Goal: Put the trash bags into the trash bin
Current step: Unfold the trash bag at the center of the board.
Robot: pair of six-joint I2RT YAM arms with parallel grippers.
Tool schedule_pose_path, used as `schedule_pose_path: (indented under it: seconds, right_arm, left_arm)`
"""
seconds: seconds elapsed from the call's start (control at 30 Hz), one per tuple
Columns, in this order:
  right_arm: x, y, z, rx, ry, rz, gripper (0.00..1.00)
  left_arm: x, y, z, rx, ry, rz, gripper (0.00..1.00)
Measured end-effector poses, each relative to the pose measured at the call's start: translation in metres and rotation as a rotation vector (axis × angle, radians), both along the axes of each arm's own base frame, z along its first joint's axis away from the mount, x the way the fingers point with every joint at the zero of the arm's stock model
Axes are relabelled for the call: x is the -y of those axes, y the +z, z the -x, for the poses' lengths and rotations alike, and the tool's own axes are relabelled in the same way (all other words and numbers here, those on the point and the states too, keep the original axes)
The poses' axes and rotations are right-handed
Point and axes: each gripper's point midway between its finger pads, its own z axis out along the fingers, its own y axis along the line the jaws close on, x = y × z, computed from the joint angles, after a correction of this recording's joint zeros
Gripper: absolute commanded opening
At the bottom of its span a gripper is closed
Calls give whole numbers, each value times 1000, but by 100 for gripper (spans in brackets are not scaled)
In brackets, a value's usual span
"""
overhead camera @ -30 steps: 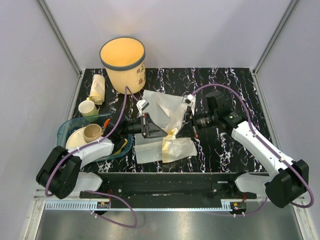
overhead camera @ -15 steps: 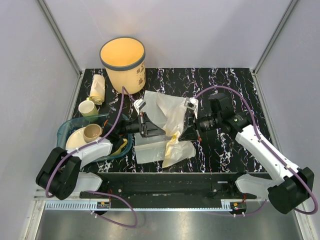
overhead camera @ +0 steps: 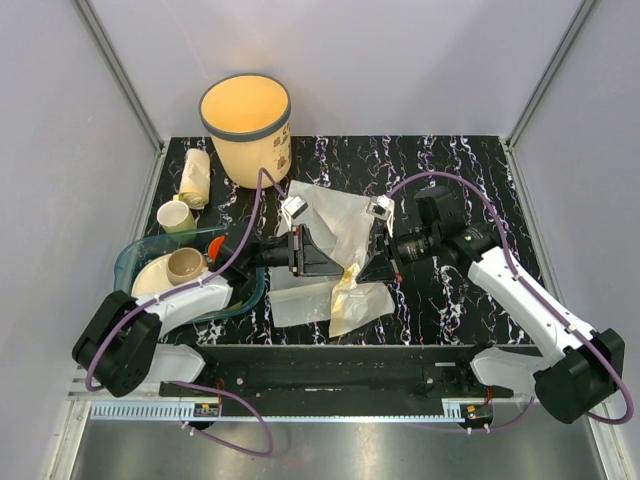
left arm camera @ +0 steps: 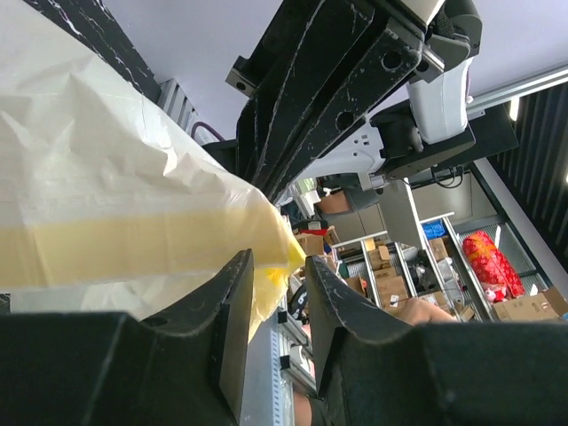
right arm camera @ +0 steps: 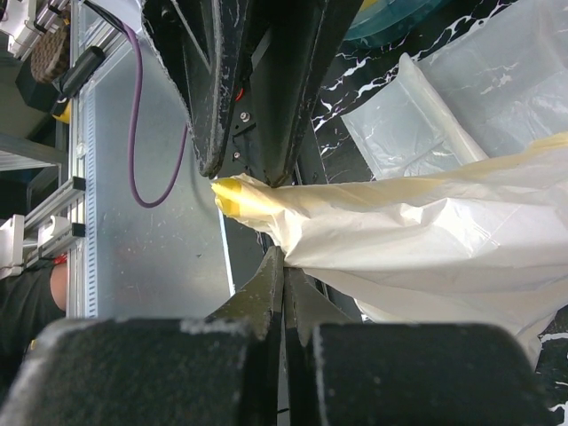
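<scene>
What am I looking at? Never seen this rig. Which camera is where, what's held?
Two small robot arms are bolted at the near edge of a black marbled table, each ending in two-finger jaws. The wide picture looks down from above and behind: left arm, right arm. The other two come from wrist cameras, looking along each arm's own jaws. On the table: a cream trash bin at the back, a pale roll, a cup, a teal tray with dishes, and a thin whitish trash bag in the middle. The right jaws are shut on the bag; the left jaws stand apart with its yellow edge between them.
</scene>
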Motion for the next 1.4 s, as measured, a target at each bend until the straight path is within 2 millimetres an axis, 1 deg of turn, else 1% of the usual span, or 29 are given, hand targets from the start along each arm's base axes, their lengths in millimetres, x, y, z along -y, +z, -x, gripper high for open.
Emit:
schedule_pose_path:
  seconds: [0.03,0.07,0.2,0.27,0.3,0.43,0.5,0.63,0.7,0.83,0.87,0.93,1.0,1.07,1.1,1.17,1.23,1.4]
  right_arm:
    - [0,0,0,-1,0,1,0]
    - [0,-1,0,-2,0,1,0]
    - [0,0,-1,-2,-1,0,0]
    - [-1,0,-1,0,-1,-2,0]
    - [-1,0,-1,1,-1,-2,0]
    - [-1,0,-1,1,-1,-2,0]
    - [-1,0,-1,3,0,-1,0]
    - [2,2,2,10,1,-1,0]
    - [3,4,4,20,2,-6,0]
    - [4,6,6,28,4,-8,0]
    - [4,6,7,26,4,-7,0]
    - [5,5,7,20,4,-3,0]
    - [5,4,8,18,5,-2,0]
    - [5,4,8,18,6,-2,0]
    - [5,5,8,18,6,-3,0]
    - [5,4,8,17,6,-2,0]
    - [5,4,8,15,7,-1,0]
    - [4,2,7,5,10,1,0]
  left_arm:
    - [1,0,0,1,-3,1,31]
    - [2,-1,0,0,-6,0,29]
    - [6,-4,5,-11,-26,-6,14]
    - [7,-3,7,-9,-32,-4,8]
    - [7,-3,7,-8,-33,-3,1]
    - [7,-3,6,-6,-30,-2,0]
    - [5,-3,2,-8,-17,-3,0]
    - [-8,-9,-18,-28,54,-19,0]
    - [-14,-13,-25,-36,83,-31,0]
    - [-18,-15,-22,-28,91,-47,0]
    - [-18,-14,-22,-21,90,-48,3]
    - [-19,-14,-21,-12,84,-49,18]
    - [-17,-14,-17,-7,70,-48,26]
    - [-13,-13,-10,4,45,-48,31]
    - [-9,-12,-5,13,24,-48,37]
    - [-4,-10,4,26,-9,-45,41]
    - [-1,-9,10,37,-30,-43,41]
    - [4,-6,11,44,-45,-39,36]
